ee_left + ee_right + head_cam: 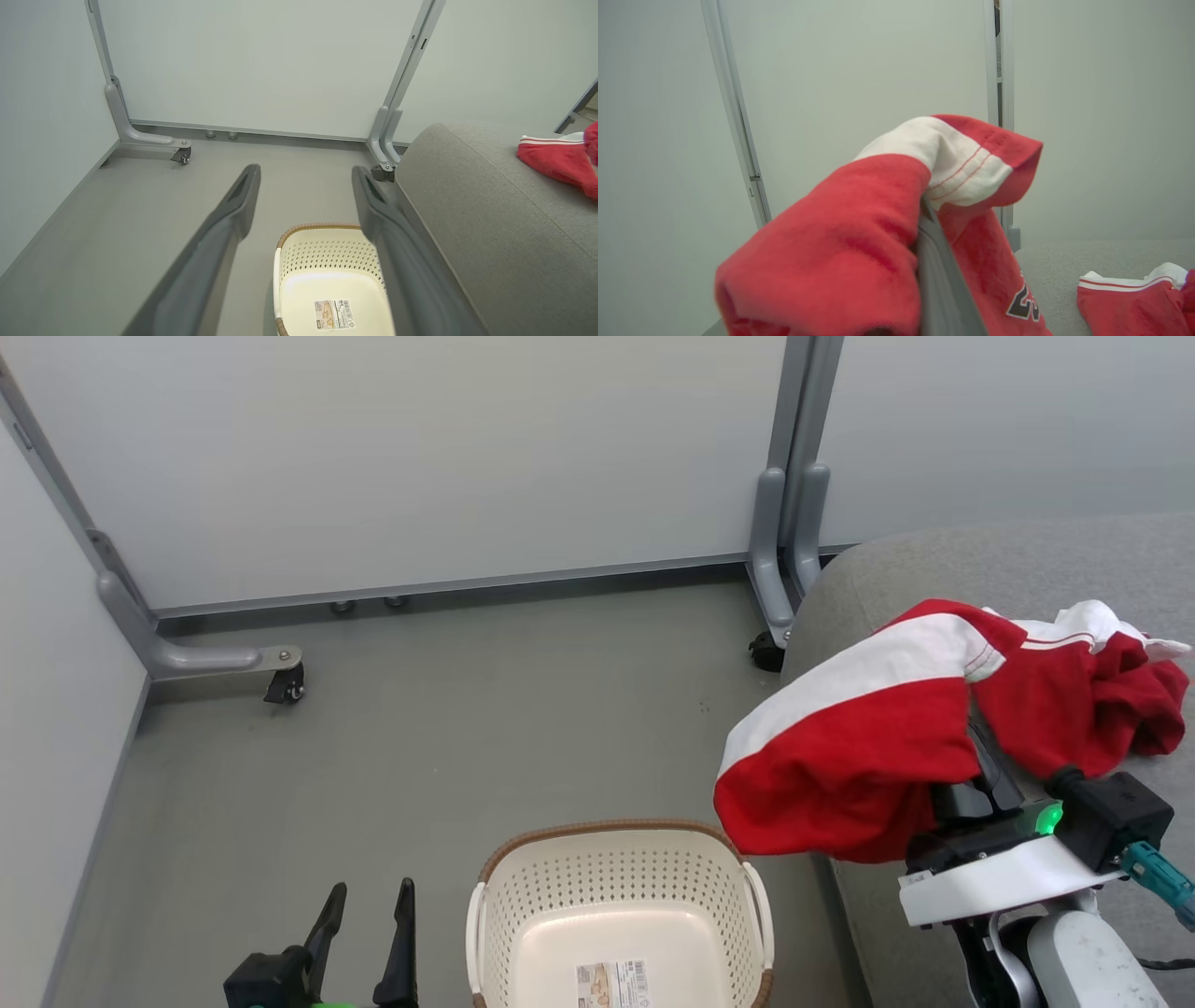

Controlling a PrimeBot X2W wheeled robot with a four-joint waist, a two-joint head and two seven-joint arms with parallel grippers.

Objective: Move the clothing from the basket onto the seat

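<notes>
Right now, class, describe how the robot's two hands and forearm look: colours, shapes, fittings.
The left hand has two long, dark, tapered fingers on a black base. The right hand shows a grey finger, black body with green light, white collar, teal connector and pale grey forearm.

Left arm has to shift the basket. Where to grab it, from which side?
Probably the left handle, from above. The basket stands upright, top open, and that thin white loop faces the left gripper, whose jaws stand open and look wide enough to straddle it. The brown rim is the fallback.
</notes>
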